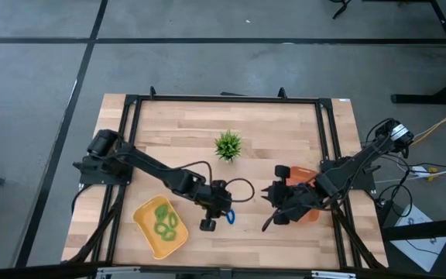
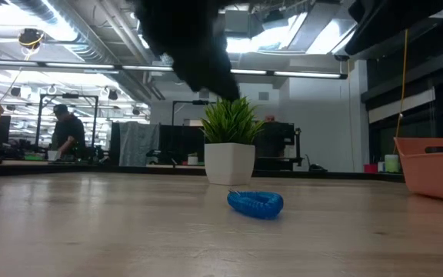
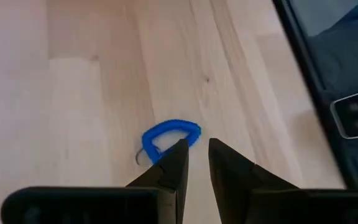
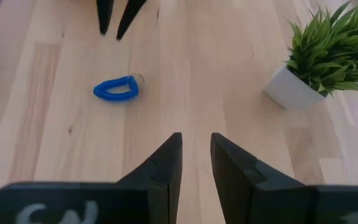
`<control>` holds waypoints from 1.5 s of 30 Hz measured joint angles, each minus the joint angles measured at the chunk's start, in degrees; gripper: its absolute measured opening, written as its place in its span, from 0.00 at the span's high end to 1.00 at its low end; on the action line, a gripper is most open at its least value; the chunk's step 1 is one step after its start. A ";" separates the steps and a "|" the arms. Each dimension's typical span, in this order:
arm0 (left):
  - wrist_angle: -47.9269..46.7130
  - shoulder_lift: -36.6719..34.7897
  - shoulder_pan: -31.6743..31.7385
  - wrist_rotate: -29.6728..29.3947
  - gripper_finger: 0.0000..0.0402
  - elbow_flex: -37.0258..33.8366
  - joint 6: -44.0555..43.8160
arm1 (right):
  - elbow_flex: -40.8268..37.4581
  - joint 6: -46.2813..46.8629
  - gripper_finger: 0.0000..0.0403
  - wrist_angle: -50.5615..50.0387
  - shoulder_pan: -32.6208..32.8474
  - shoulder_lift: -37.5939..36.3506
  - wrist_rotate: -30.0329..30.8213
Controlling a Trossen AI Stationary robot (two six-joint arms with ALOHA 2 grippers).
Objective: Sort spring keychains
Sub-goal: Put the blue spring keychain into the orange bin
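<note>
One bright blue spring keychain (image 1: 229, 217) lies flat on the wood between the two grippers; it also shows in the low view (image 2: 255, 203). My left gripper (image 1: 210, 221) hovers open just left of it, and the blue keychain (image 3: 169, 135) sits on the table beyond its fingertips (image 3: 196, 146), untouched. My right gripper (image 1: 272, 217) is open to the right of the ring, with the keychain (image 4: 117, 89) well ahead of its fingers (image 4: 196, 142). Light green keychains (image 1: 165, 223) lie in the yellow tray (image 1: 147, 232).
An orange tray (image 1: 310, 177) sits under my right arm, also seen in the low view (image 2: 433, 165). A small spiky plant in a white pot (image 1: 228, 145) stands at the table's middle, farther back. Black frame rails (image 1: 324, 132) run along the table sides. A person stands in the room behind.
</note>
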 joint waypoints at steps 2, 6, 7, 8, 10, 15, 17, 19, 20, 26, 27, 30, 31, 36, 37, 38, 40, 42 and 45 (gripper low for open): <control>0.32 1.53 -0.01 -0.06 0.85 0.00 0.56 | 0.00 0.10 0.79 -0.06 -0.02 0.00 0.01; 2.59 3.62 0.49 0.01 0.85 0.00 -2.96 | 0.00 0.03 0.79 -0.02 -0.05 0.00 0.04; 2.68 4.02 0.70 0.10 0.84 0.00 -3.98 | 0.00 0.03 0.79 0.03 -0.05 0.00 0.05; 2.84 4.47 0.91 0.16 0.84 0.00 -5.04 | 0.00 -0.06 0.79 0.01 -0.05 0.00 0.10; 3.03 5.10 1.12 0.18 0.84 0.00 -6.45 | 0.00 -0.23 0.79 0.01 -0.07 0.00 0.12; 2.95 6.80 1.06 -1.06 0.84 0.00 -7.88 | 0.00 -0.47 0.79 0.01 -0.11 0.00 1.10; 3.44 7.49 1.08 -1.34 0.84 0.00 -8.38 | 0.00 -0.52 0.79 0.01 -0.11 0.00 1.10; 3.59 8.25 1.12 -1.95 0.84 0.00 -8.43 | 0.00 -0.54 0.79 0.02 -0.11 0.00 1.10; 4.00 8.66 1.12 -2.58 0.84 0.00 -8.54 | 0.00 -0.54 0.79 0.03 -0.11 0.00 1.10; 5.06 10.46 1.44 -3.08 0.79 0.00 -8.52 | 0.00 -0.54 0.79 0.07 -0.11 0.00 1.12; 5.09 10.52 1.60 -2.92 0.77 0.00 -8.52 | 0.00 -0.54 0.79 0.09 -0.11 0.00 1.12; 5.12 10.52 1.82 -2.91 0.71 0.00 -8.52 | 0.00 -0.54 0.79 0.19 -0.14 0.00 1.12; 5.10 10.52 1.82 -2.94 0.68 0.00 -8.50 | 0.00 -0.56 0.79 0.25 -0.14 0.00 1.12; 5.07 10.52 1.73 -2.77 0.59 0.00 -8.43 | 0.00 -0.79 0.79 0.25 -0.14 0.00 1.12; 5.08 10.52 1.74 -2.78 0.58 0.00 -8.43 | 0.00 -0.80 0.79 0.25 -0.14 0.00 1.14; 5.13 10.52 1.77 -2.92 0.57 0.00 -8.46 | 0.00 -0.80 0.79 0.25 -0.14 0.00 1.14; 5.23 10.52 1.74 -3.87 0.56 0.00 -8.48 | 0.00 -0.80 0.79 0.25 -0.14 0.00 1.12; 5.31 10.52 1.65 -4.27 0.54 0.00 -8.41 | 0.00 -0.80 0.79 0.25 -0.14 0.00 1.14; 5.59 10.84 1.60 -4.28 0.54 0.00 -8.46 | 0.00 -0.80 0.79 0.25 -0.14 0.00 1.14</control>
